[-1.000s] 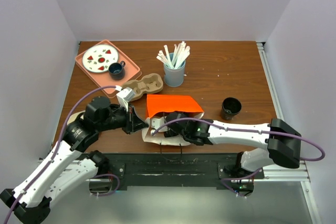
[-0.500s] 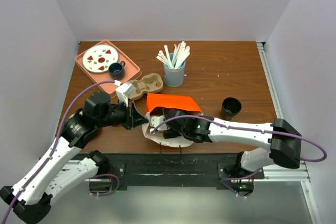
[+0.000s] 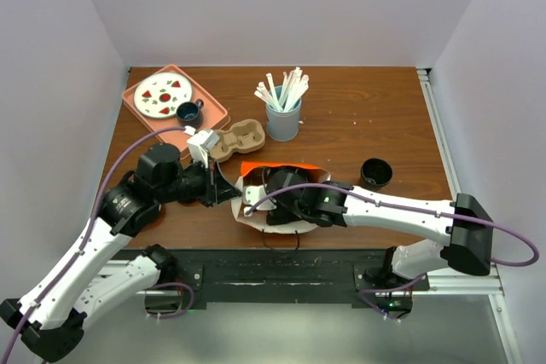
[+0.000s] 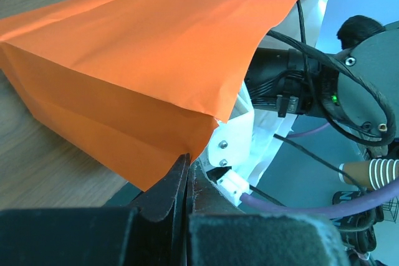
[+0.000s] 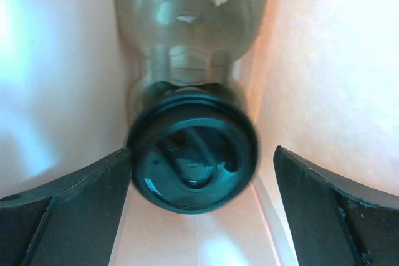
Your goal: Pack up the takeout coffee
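Note:
An orange paper bag (image 3: 286, 168) (image 4: 137, 60) with a white inside stands tilted near the table's front edge. My left gripper (image 3: 228, 195) (image 4: 186, 161) is shut on the corner of its open mouth and holds it up. My right gripper (image 3: 278, 199) (image 5: 201, 175) reaches into the mouth and stands open. Between its fingers lies a clear bottle with a dark lid (image 5: 192, 157), its lid facing the camera. The lid is close to the left finger (image 5: 68, 207) and clear of the right one. An open black cup (image 3: 375, 173) stands at the right.
A cardboard cup carrier (image 3: 232, 140) sits just beyond the bag. Behind it stands a blue cup of white sticks (image 3: 283, 117). A pink tray (image 3: 213, 112) with a plate and a small mug is at the back left.
My right gripper has opened wide and let go of the bottle inside the bag. My left gripper has drawn the bag's mouth up and away, so less of the orange top shows.

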`<state>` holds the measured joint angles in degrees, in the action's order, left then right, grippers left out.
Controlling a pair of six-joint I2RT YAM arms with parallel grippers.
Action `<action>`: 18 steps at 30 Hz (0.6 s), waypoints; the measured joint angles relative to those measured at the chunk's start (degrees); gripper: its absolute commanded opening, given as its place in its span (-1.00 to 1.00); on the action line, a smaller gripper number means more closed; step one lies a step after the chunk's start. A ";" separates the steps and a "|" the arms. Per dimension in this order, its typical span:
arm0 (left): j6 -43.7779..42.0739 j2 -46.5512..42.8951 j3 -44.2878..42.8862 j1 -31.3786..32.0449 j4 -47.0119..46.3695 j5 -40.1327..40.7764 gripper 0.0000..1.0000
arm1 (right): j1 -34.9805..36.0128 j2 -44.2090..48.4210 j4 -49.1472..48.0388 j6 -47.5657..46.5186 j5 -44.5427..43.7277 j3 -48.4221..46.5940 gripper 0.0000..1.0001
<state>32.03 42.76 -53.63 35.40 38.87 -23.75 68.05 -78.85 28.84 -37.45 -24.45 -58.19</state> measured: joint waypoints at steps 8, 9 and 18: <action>0.94 0.39 -0.31 0.00 1.14 0.17 -0.99 | -0.20 0.00 4.24 1.27 2.80 -3.13 0.97; 1.22 0.39 -0.31 0.00 1.40 0.17 -0.99 | -0.20 0.00 4.57 1.49 3.10 -3.41 0.97; 2.14 0.61 -1.01 0.00 2.89 0.42 -0.93 | -0.20 0.59 7.30 3.41 5.18 -6.16 0.90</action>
<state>34.17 43.38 -54.63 35.40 41.76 -23.33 67.85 -78.26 36.14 -34.04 -19.27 -64.36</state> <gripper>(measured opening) 0.027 0.966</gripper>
